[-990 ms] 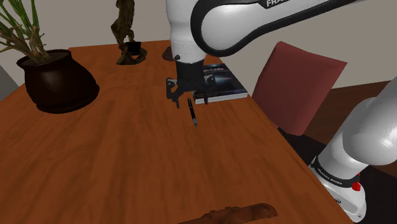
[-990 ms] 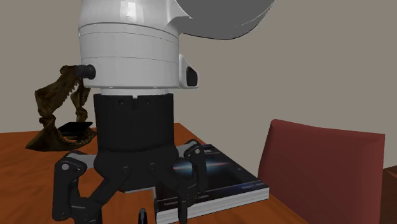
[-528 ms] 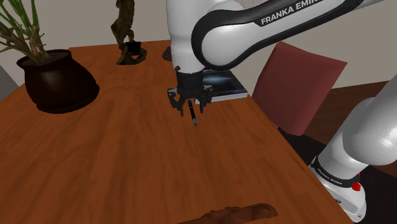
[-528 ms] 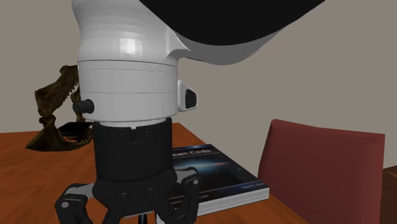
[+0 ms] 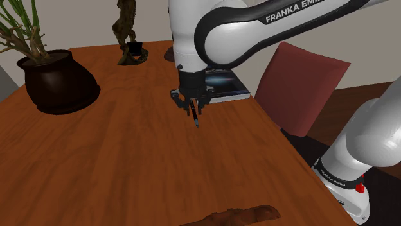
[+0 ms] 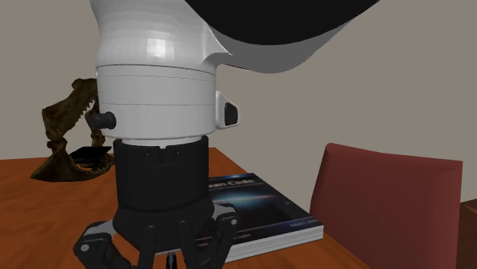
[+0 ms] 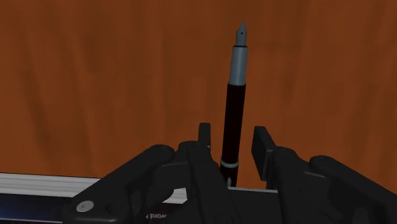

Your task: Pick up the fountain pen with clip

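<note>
Hand (image 7: 232, 139): standing open, hanging low over the brown desk (image 5: 122, 154), straddling the barrel of the fountain pen (image 7: 233, 108) without touching it. Location of fountain pen: lying flat on the desk, just near and left of the book (image 5: 223, 88), with nib pointing away from the book.

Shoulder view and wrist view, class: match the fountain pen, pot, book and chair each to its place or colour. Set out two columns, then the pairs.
1 fountain pen
2 pot
3 book
4 chair

A dark red, beside the table
B dark, holding a plant
C lying flat at the table's edge nearest the chair
D between the open fingers of the gripper, not clasped

Pairs: 1-D, 2-B, 3-C, 4-A
</note>
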Controlling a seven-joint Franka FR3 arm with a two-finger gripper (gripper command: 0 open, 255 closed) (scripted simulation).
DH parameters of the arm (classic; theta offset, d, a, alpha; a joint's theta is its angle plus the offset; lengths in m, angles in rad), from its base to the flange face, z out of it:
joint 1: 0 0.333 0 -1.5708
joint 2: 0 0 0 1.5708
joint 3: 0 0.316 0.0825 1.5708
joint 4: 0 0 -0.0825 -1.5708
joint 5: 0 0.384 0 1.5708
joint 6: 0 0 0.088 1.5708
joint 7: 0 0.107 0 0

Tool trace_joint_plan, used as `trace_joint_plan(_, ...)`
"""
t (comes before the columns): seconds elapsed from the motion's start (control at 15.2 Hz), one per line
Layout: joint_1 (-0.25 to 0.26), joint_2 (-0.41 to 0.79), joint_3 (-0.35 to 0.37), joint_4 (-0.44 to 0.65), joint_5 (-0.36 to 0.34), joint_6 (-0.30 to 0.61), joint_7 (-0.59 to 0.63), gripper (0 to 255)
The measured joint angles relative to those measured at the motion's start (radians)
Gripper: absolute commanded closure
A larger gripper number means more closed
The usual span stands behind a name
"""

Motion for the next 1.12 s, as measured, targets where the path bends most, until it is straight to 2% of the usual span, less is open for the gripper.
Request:
trace_joint_plan(0.26, 0.000, 0.005, -0.001, 0.019, 0.001, -0.024, -0.001, 255)
trace_joint_plan(1.12, -0.005, -0.013, -0.011, 0.168, 0.009, -0.191, -0.014, 255)
